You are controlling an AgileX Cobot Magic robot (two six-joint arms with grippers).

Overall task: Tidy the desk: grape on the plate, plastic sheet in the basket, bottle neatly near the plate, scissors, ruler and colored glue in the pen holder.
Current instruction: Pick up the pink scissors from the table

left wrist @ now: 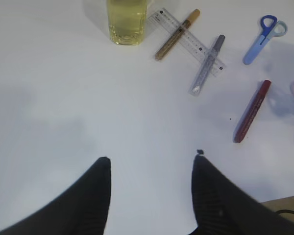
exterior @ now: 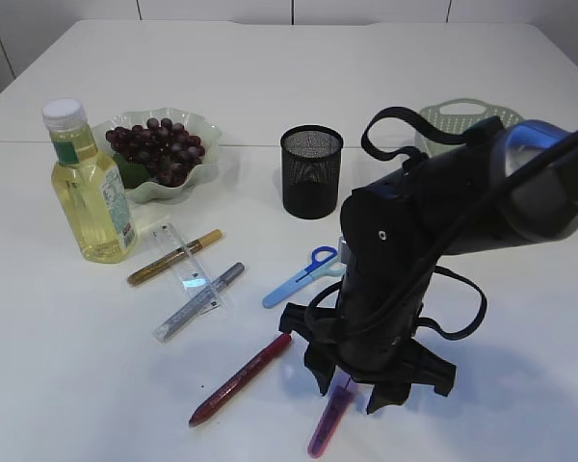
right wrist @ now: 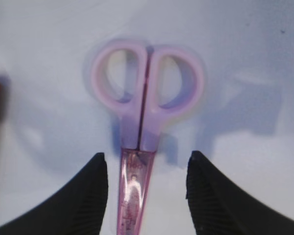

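Pink scissors (right wrist: 147, 98) with a pink blade cover lie flat on the table. My right gripper (right wrist: 147, 154) stands open over them, its fingers either side of the blade and apart from it. In the exterior view it (exterior: 352, 385) hangs low over the scissors (exterior: 330, 416). Blue scissors (exterior: 302, 276), a clear ruler (exterior: 185, 258) and gold (exterior: 173, 257), silver (exterior: 199, 301) and red (exterior: 241, 378) glue pens lie loose. Grapes (exterior: 159, 149) sit on the plate (exterior: 207, 130), with the bottle (exterior: 87, 188) beside it. My left gripper (left wrist: 152, 161) is open over bare table. No plastic sheet shows.
The black mesh pen holder (exterior: 311, 171) stands mid-table behind the blue scissors. A green basket (exterior: 462, 120) sits at the back right, partly hidden by my right arm. The table's near edge runs just below the pink scissors.
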